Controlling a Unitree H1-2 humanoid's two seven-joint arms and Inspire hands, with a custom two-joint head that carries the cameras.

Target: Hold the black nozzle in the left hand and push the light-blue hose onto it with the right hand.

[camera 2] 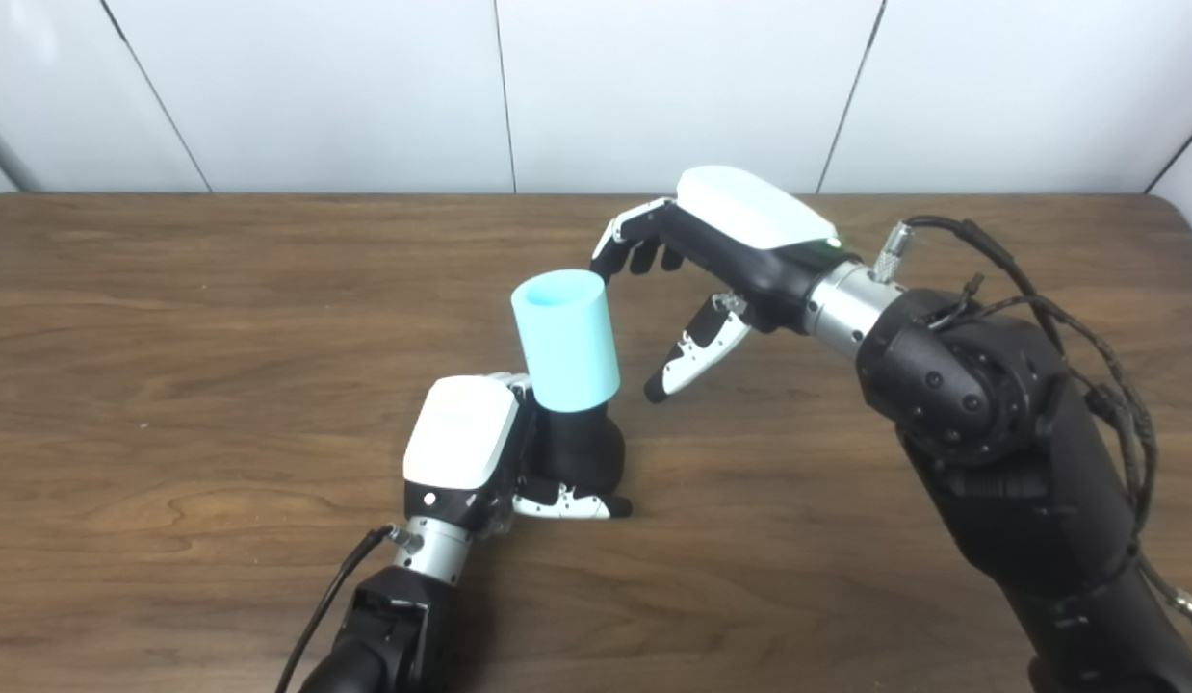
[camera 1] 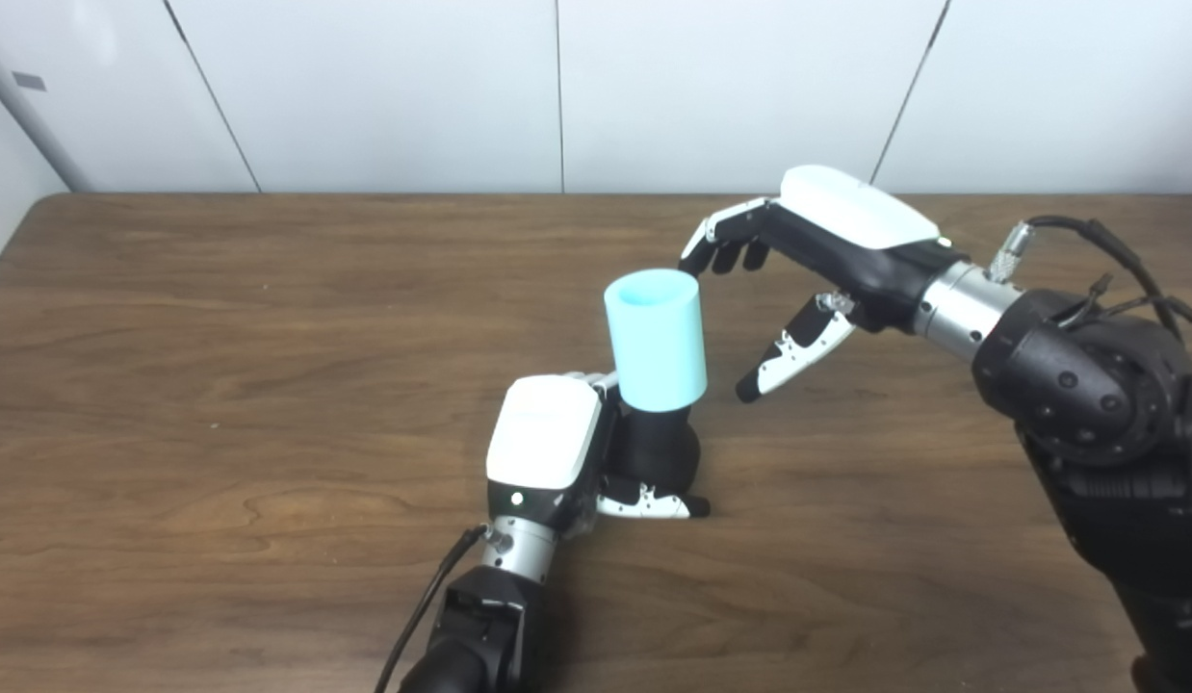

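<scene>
The black nozzle (camera 1: 659, 450) stands upright on the wooden table (camera 1: 220, 385), with my left hand (camera 1: 557, 452) shut around its base. The light-blue hose (camera 1: 656, 339), a short open-topped tube, sits over the nozzle's top and leans slightly left. My right hand (camera 1: 808, 279) hovers just right of the hose with its fingers spread. Its fingertips (camera 1: 697, 260) are near the hose's upper rim and its thumb (camera 1: 793, 351) points down beside the tube, not touching it. The same scene shows in the right eye view: hose (camera 2: 567, 339), nozzle (camera 2: 582, 452), left hand (camera 2: 466, 452), right hand (camera 2: 721, 260).
The brown wooden table runs to a white panelled wall (camera 1: 557, 87) at the back. My right forearm (camera 1: 1087, 385) with loose cables (camera 1: 1126, 260) fills the right side. Nothing else lies on the tabletop.
</scene>
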